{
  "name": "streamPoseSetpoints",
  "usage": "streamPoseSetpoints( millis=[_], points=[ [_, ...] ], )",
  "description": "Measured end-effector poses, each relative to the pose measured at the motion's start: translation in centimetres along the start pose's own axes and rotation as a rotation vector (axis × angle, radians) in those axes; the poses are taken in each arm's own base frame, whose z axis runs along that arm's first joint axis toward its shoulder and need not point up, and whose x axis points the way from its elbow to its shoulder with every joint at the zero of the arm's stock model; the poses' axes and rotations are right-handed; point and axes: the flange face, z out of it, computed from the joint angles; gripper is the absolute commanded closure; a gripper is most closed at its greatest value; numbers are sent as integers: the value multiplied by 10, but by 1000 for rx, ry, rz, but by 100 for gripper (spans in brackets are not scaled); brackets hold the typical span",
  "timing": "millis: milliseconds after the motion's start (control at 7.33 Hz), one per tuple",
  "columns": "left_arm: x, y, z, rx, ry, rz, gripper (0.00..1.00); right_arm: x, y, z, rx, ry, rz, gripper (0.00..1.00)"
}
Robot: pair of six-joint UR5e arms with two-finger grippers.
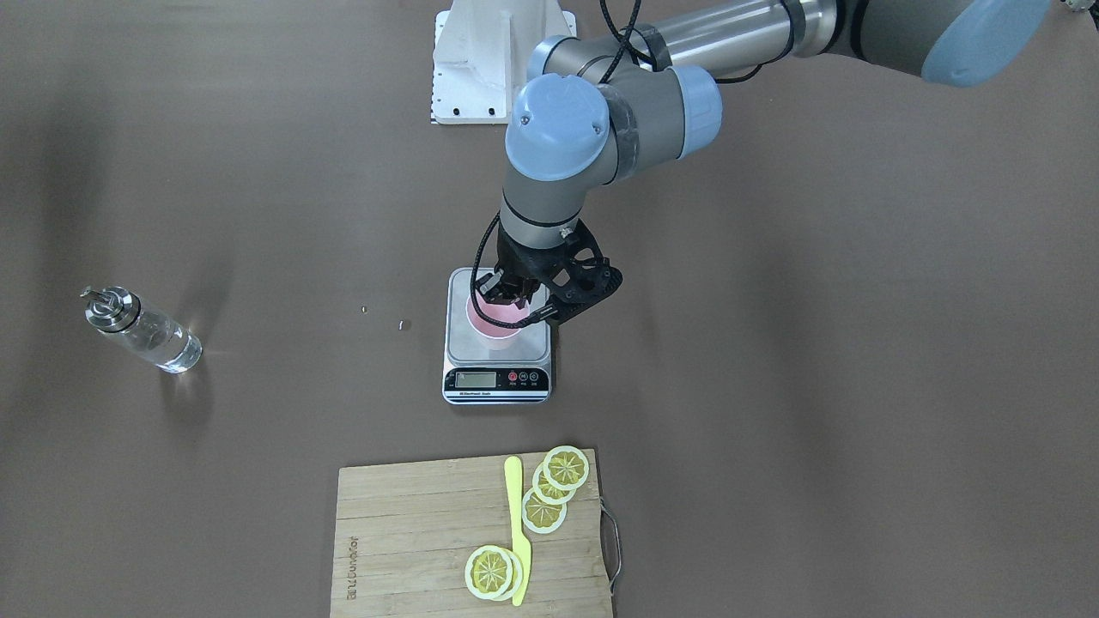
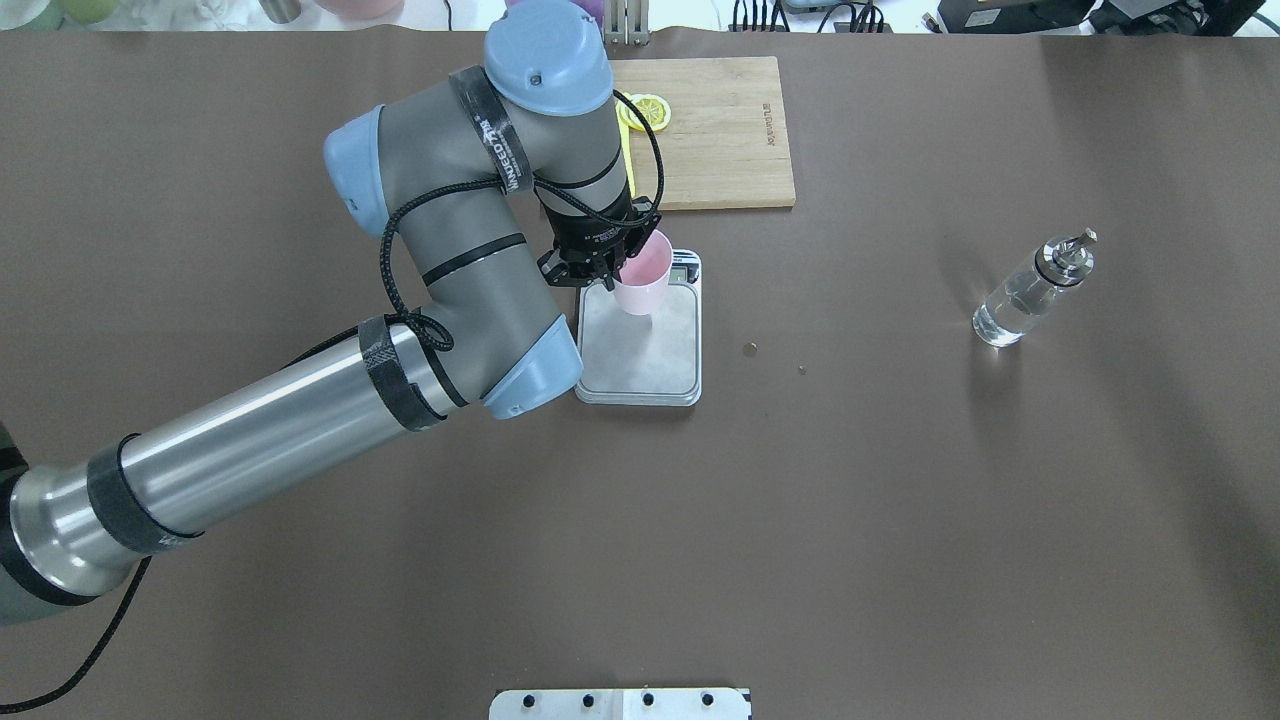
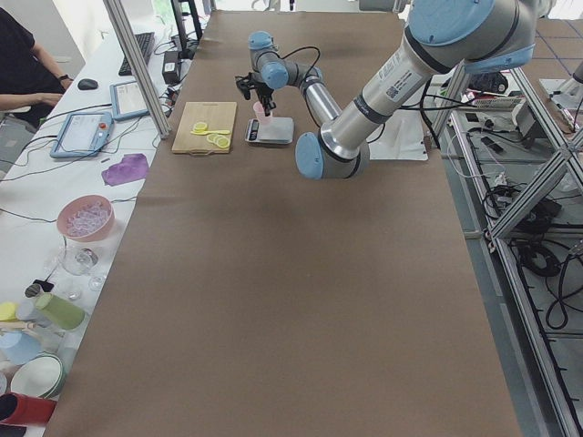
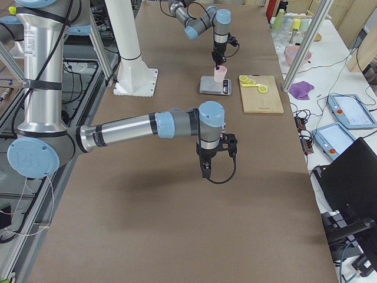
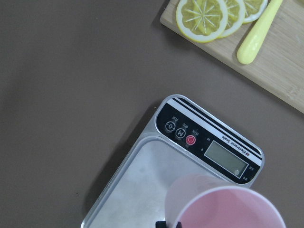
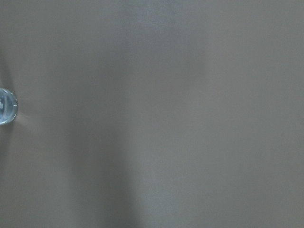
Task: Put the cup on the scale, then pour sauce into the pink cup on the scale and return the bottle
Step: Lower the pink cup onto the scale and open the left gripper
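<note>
Front-facing view: the left hand (image 1: 505, 294) is closed on the rim of the cup (image 1: 491, 324) and holds it over the steel platform of the scale (image 1: 496, 379). Whether the base touches the platform I cannot tell. The bottle (image 1: 142, 330) stands well apart on the desk (image 1: 773, 429), with the sauce (image 1: 167, 348) inside.

Overhead view: the cup is toward the display end of the platform.

Left wrist view: no liquid shows in the cup.

Right side view: the right hand (image 4: 216, 161) hangs over bare desk, holding nothing that I can see. How far open it is I cannot tell.

By my judgement the placing is nearly done. Releasing the cup, pouring and returning the bottle are left.
</note>
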Motion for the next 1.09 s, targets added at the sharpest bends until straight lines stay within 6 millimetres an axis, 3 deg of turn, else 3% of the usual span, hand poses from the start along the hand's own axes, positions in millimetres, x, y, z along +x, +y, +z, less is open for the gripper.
streamPoseSetpoints(
  millis=[409, 545, 682, 818, 955, 1091],
  points=[
    [-16, 7, 13, -14, -14, 8, 100, -1, 0, 0, 0, 0, -2, 0],
    [-17, 11, 16, -19, -14, 13, 89, -1, 0, 0, -1, 0, -2, 0],
    [-18, 15, 18, -24, -14, 18, 34, -1, 0, 0, 0, 0, -2, 0],
    [-18, 18, 19, -26, -13, 24, 8, -1, 1, -1, 1, 0, -3, 0],
    [-18, 20, 19, -26, -10, 29, 1, -2, 2, -2, 3, 1, -3, 0],
    [-19, 23, 16, -24, -2, 35, 1, -3, 2, -3, 4, 1, -4, 0]
  ],
)
